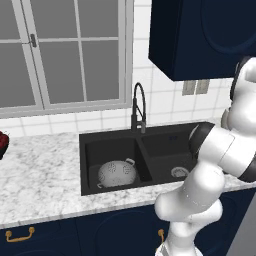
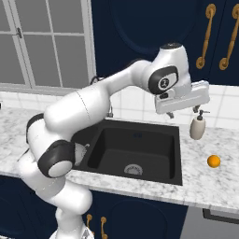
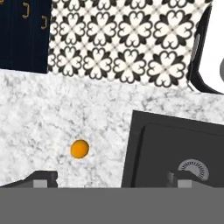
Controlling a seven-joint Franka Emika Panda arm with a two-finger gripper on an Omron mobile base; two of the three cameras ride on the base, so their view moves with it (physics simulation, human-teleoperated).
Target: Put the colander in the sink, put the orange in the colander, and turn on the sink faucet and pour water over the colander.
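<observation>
Gripper: white two-finger gripper (image 2: 183, 113) hangs at centre right of the right base view, above the sink's right edge; jaws stand wide apart, nothing between them. In the hand view its dark tips (image 3: 43, 178) rise at the bottom edge.
Colander: round silver-grey perforated metal bowl with loop handles (image 1: 116, 173) sits in the left basin, lower centre of the left base view.
Sink: matte black rectangular double-basin sink (image 1: 90, 150); a round silver drain (image 2: 133, 169) shows in the right basin.
Orange: small bright orange ball (image 2: 214, 161) rests on the white marble counter (image 2: 205, 184) at right, well apart from the sink; lower left in the hand view (image 3: 79, 149).
Faucet: slim black gooseneck faucet (image 1: 138, 107) stands behind the basins' divider.
Soap dispenser: beige bottle (image 2: 197, 126) stands just beside the gripper, behind the orange.
</observation>
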